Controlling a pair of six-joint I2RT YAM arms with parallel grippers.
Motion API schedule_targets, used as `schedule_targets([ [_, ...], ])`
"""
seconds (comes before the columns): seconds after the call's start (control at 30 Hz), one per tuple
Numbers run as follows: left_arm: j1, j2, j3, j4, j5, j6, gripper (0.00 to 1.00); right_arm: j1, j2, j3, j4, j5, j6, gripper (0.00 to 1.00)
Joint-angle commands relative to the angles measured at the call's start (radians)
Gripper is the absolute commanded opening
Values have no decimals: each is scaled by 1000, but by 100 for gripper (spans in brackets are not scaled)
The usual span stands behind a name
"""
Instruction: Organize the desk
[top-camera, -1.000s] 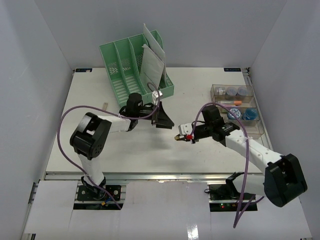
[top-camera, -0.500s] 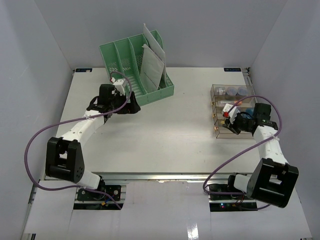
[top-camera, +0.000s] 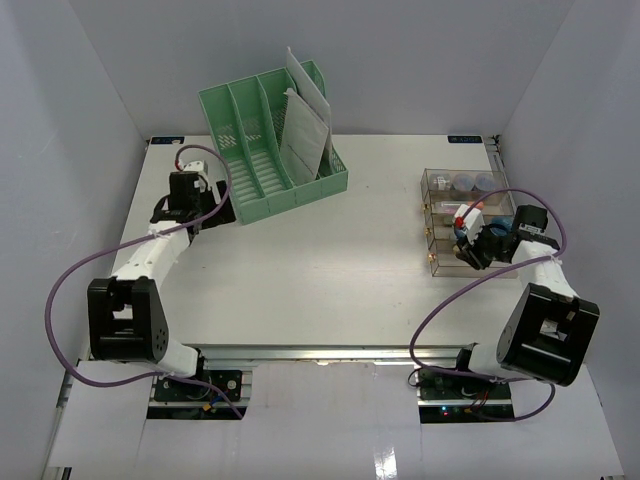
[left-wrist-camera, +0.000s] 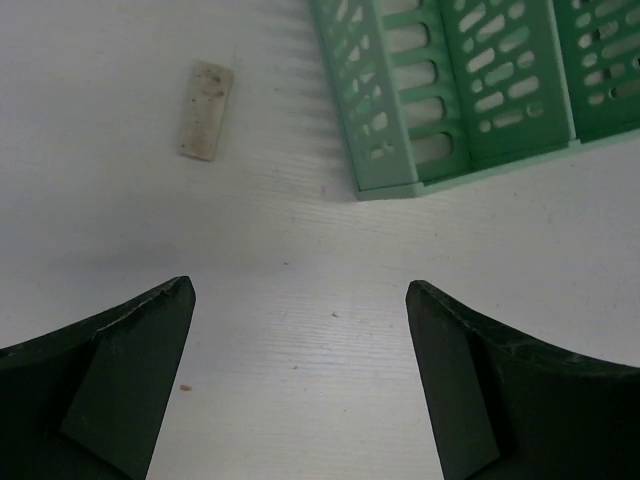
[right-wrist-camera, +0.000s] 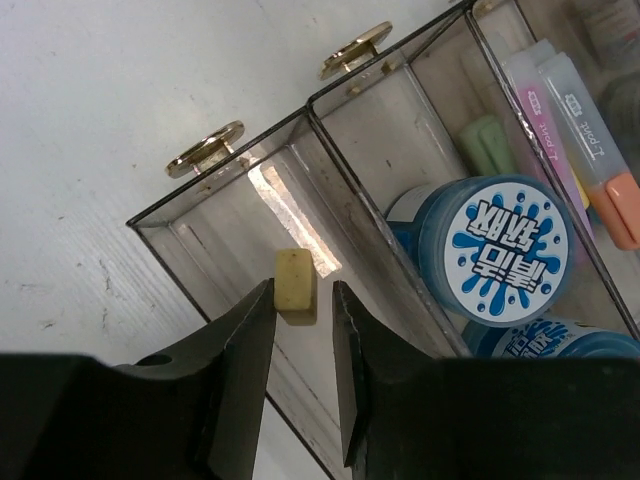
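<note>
Top external view: the desk (top-camera: 320, 270) fills the scene, white, with its metal rail along the near edge where both arm bases sit. It carries two containers. A green rack (top-camera: 265, 150) stands at the far left-centre, with papers (top-camera: 305, 130) leaning upright in its two rightmost slots and the other slots bare. A clear tray (top-camera: 445, 262) sits at the right, well apart from the rack.

In the right wrist view, the tray's walls divide it into compartments, and two brass knobs (right-wrist-camera: 205, 148) show on its outer side. The end compartment holds one small yellowish block (right-wrist-camera: 296, 280). The next one holds two blue-lidded jars (right-wrist-camera: 505, 250) and one pale green piece (right-wrist-camera: 490, 140), too blurred to name. Beyond that lie two highlighters (right-wrist-camera: 545, 120), side by side.

The right gripper (right-wrist-camera: 304, 288) hangs over the end compartment with its fingers narrow, and the block sits right at their tips. Whether they pinch it or it lies on the compartment floor, I cannot tell.

In the left wrist view, the left gripper (left-wrist-camera: 300, 290) hovers over bare desk with its fingers wide and nothing between them. The rack's near corner lies just beyond it. One small off-white tab (left-wrist-camera: 205, 110) lies flat on the desk to the left of that corner, apart from it.
</note>
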Motion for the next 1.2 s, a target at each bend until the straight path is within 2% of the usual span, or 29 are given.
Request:
schedule_targets([
  [0.0,93,-23,-9,67,-44,-10,98,-2,42,20,93,16,60,53],
  [0.07,119,15,5,77,-22,-5,98,-2,28,19,97,15,74,76],
  [0.13,133,68,33,75,-13,6,98,-2,-6,15,96,-3,96,85],
  [0.2,143,125,73,72,-5,23,98,-4,-53,11,84,-28,144,88],
  [0.37,162,253,167,101,103,103,97,-2,-200,-14,36,-154,190,89],
  [0.47,161,342,250,77,142,136,94,-2,-272,-53,38,-222,232,89],
  [0.73,144,511,358,10,76,193,81,-2,-336,-85,38,-320,279,89],
  [1.0,94,557,334,-2,-88,196,48,-2,-362,-88,38,-370,291,90],
  [1.17,94,527,296,0,-93,173,31,-2,-382,-91,32,-390,295,90],
])
